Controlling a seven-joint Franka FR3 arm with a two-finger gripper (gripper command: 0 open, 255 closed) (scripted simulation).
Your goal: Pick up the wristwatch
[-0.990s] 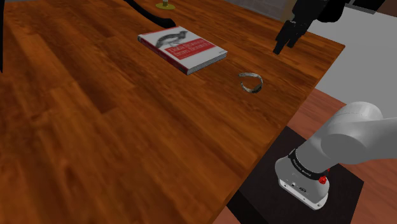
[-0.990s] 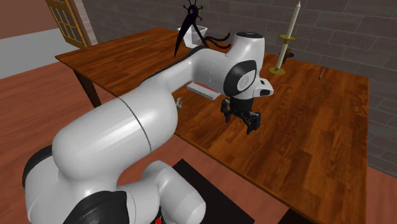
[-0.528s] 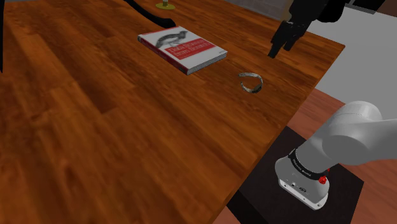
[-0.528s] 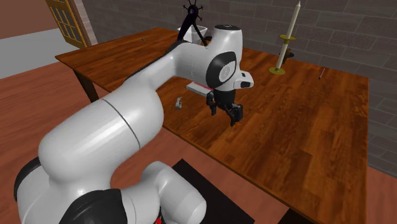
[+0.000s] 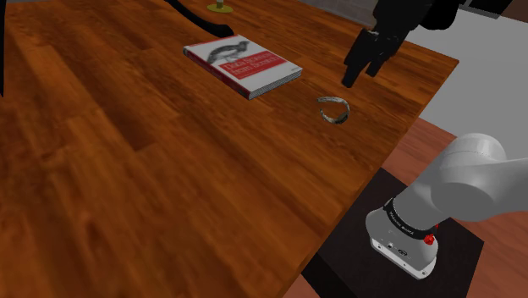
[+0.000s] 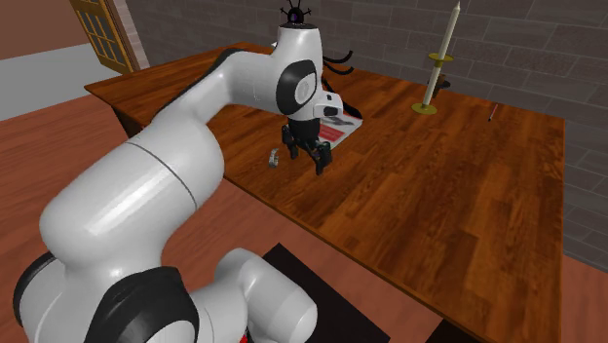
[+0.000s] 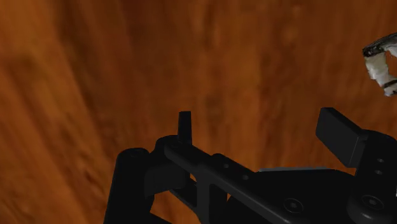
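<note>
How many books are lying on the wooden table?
1. The book lies flat on the table, to the shoulder view's left of the wristwatch; more may be hidden.

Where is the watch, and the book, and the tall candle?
wristwatch [image 5: 332,101]: shoulder view, on its band's loop.
book [image 5: 245,66]: shoulder view, middle of its cover.
candle [image 6: 447,44]: second exterior view, on its white stick.
</note>
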